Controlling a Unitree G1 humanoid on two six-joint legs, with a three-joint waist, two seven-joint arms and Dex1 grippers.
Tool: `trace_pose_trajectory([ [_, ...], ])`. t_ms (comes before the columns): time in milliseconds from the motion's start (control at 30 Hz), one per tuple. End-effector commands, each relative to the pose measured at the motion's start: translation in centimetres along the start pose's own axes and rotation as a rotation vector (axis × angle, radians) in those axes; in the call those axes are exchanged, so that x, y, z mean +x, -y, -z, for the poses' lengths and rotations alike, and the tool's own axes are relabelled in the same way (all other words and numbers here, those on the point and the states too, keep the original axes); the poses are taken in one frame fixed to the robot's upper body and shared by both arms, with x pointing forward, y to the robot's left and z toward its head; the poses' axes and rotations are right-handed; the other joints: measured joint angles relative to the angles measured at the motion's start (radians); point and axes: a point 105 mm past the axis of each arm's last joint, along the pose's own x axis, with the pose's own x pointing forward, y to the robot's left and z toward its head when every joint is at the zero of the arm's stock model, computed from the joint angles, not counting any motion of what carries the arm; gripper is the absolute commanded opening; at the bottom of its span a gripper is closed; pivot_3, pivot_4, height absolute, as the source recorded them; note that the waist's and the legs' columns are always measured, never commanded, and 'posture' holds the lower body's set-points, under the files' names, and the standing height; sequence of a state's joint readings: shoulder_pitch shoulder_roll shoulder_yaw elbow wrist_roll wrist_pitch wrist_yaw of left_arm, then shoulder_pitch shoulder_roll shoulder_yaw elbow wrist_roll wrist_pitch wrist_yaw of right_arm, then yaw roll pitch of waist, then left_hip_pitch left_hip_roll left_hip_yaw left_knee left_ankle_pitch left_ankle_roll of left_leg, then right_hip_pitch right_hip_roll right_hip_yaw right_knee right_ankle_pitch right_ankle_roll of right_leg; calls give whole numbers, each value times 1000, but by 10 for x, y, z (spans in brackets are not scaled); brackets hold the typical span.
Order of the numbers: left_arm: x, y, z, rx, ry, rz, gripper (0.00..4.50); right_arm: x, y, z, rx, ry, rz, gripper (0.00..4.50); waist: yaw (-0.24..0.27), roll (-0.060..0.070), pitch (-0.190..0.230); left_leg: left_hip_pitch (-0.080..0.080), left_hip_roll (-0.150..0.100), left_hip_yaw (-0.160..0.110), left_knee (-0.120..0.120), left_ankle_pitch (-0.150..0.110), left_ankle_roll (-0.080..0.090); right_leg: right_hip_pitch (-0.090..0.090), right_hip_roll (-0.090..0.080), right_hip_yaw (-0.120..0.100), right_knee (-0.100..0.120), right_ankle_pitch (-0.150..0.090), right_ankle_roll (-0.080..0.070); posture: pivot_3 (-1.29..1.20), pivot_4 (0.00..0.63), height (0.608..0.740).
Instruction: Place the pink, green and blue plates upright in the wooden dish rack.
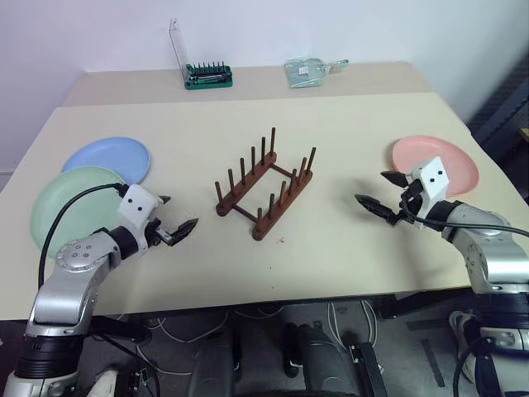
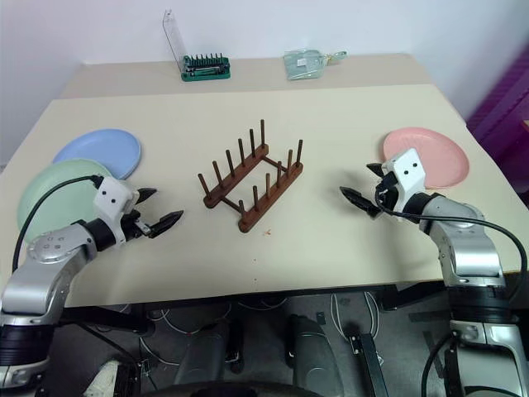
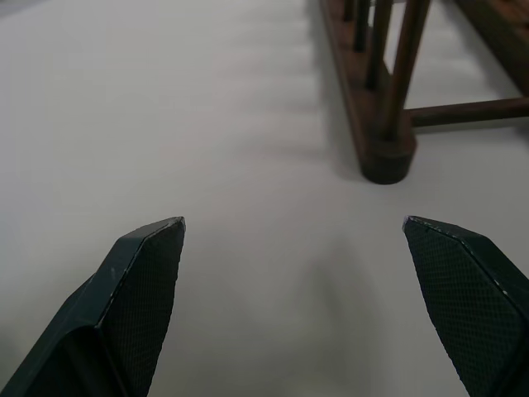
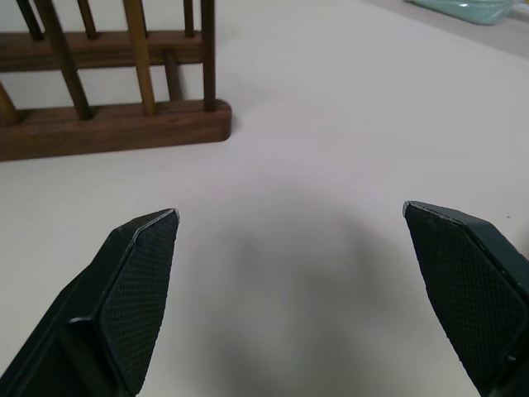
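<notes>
Dish rack point(image 1: 266, 188) mid-table; two plates point(image 1: 106, 160) overlapping at left, third plate point(image 1: 436, 164) at right.

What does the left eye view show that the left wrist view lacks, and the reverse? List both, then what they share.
Left eye view alone: the round light blue plastic plate, the pale mint green plate and the salmon pink plate lying flat, plus the right gripper, open.

Left wrist view alone: the textured inner faces of the left gripper's black fingers.

Shared: the dark wooden dish rack without plates, the beige table, and the open left gripper.
</notes>
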State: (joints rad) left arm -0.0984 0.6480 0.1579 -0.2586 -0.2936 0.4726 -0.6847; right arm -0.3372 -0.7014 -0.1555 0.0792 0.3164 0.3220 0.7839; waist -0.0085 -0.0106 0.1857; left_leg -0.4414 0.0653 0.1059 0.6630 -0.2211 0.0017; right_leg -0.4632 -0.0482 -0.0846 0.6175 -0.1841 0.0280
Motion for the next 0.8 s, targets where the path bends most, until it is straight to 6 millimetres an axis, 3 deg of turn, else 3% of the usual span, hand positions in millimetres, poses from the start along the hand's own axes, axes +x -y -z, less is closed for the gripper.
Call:
trace_pose_trajectory([
  [33, 1, 12, -10, 30, 32, 46, 4344, 3, 2, -13, -39, 33, 16, 4488, 0, 0, 0, 0, 0, 0, 0, 0, 0, 0, 0, 0, 0, 0, 0, 0, 150, 730],
  [200, 4, 30, -19, -6, 62, 118, 4344, 10, 2, -16, -55, 33, 7, 4488, 0, 0, 0, 0, 0, 0, 0, 0, 0, 0, 0, 0, 0, 0, 0, 0, 150, 730],
  [367, 9, 80, -24, -4, 53, 348, 4344, 17, -2, -18, -60, 43, -9, 4488, 1, 0, 0, 0, 0, 0, 0, 0, 0, 0, 0, 0, 0, 0, 0, 0, 150, 730],
  [467, 12, 98, -17, 42, 19, 403, 4344, 18, -4, -18, -62, 46, -10, 4488, 0, 0, 0, 0, -1, 0, 0, 0, 0, 0, 1, 0, 0, 0, 0, 0, 150, 730],
  [567, 20, 111, -13, 50, 10, 418, 4344, 18, -4, -19, -62, 50, -6, 4488, 1, 0, 0, 0, -1, 0, 0, 0, 0, 0, 1, 0, 0, 0, 0, 0, 150, 730],
  [800, 59, 134, -12, -45, 46, 321, 4344, 12, -1, -18, -59, 46, 20, 4488, 18, 0, 0, 0, -2, 0, 1, 0, 0, 1, 1, 1, 0, 0, 0, 0, 150, 730],
])
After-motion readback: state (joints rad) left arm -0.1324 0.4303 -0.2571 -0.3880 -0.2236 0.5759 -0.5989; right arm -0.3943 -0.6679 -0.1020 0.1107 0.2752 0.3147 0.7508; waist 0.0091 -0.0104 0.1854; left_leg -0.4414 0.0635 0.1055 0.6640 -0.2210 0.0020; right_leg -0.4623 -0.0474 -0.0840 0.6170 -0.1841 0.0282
